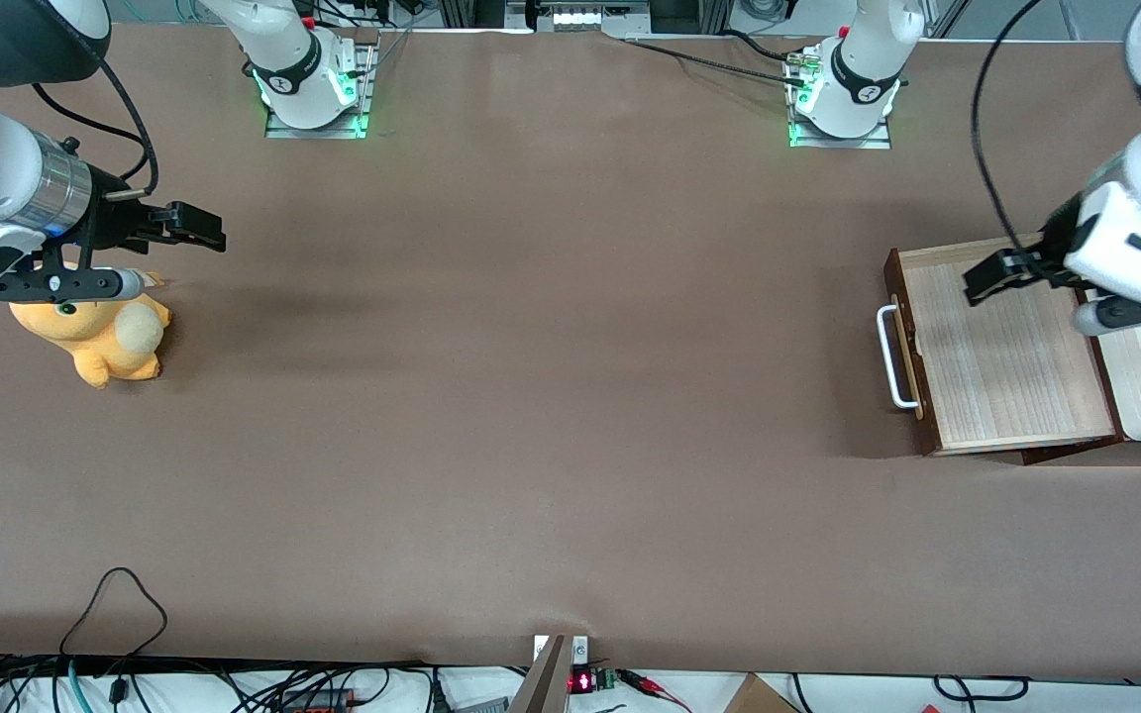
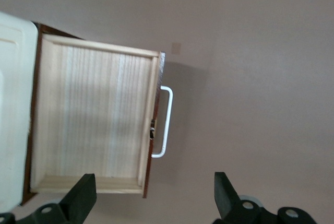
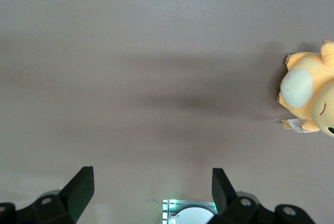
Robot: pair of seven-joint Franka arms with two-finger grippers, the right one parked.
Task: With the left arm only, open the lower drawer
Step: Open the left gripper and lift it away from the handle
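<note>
Worktop (image 1: 551, 396) bare mid-frame; drawer (image 1: 1006, 356) at right edge, out. Gripper (image 1: 988, 275) above it, spread wide, holding nothing. Retreat upward, avoid handle (image 1: 895, 356).

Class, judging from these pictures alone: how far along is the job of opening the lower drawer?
Done: the lower drawer is pulled far out, its light wood inside bare. In hand: nothing; the open pincer hangs above the drawer, clear of the white handle. Left: apparently nothing but withdrawing.
</note>
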